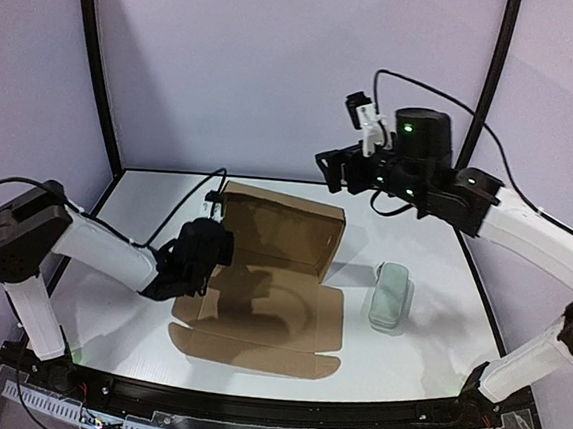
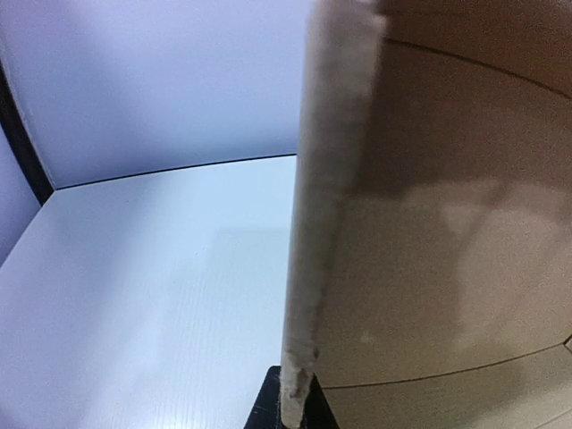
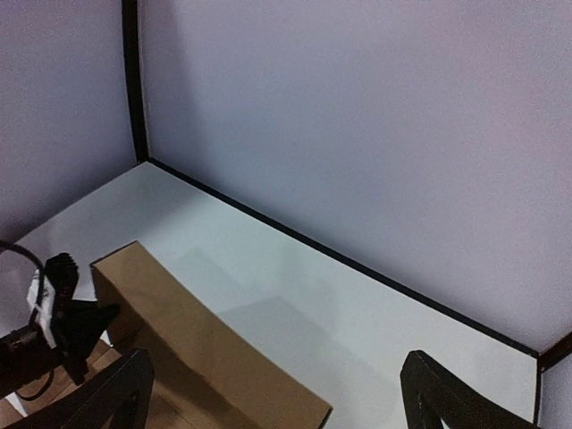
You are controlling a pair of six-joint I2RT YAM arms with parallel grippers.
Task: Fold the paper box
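On the counter: one paper box, one pale oblong. Its flap sits pinched in the left tool; the right tool gapes wide.

Lighting: bright, even and diffuse, from above; lilac cast on the walls. Bench: white, mild sheen, no hard glare.

Shadows: 1 broad, soft-edged dark patch across the flat panel of the box; 1 paler patch on the bench behind the box, seen in the right wrist view.

Top view: sharp at centre, barrel distortion at both sides, black posts bowing. Green lamps on the right arm slightly blown out.

Left wrist view: box edge very close, wholly out of focus, pale and fuzzy.

Right wrist view: fairly crisp, low contrast; right gripper underexposed, its 2 fingers near-black silhouettes.
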